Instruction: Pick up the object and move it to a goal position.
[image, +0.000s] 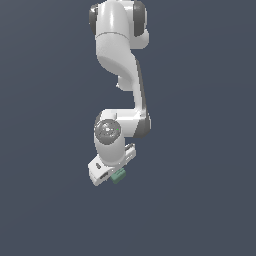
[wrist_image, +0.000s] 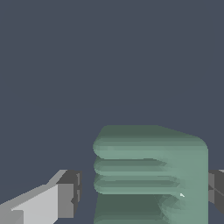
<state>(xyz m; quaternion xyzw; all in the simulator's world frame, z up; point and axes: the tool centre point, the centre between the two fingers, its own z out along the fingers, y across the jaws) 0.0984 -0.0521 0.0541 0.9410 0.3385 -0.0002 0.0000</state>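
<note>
Wrist view: green block (wrist_image: 151, 175) between parted jaws, ungripped.

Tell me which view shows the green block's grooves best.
The wrist view: the green block fills much of it, with its grooves plain between the gripper's fingers. The exterior view shows only a tiny green patch beside the gripper.
</note>
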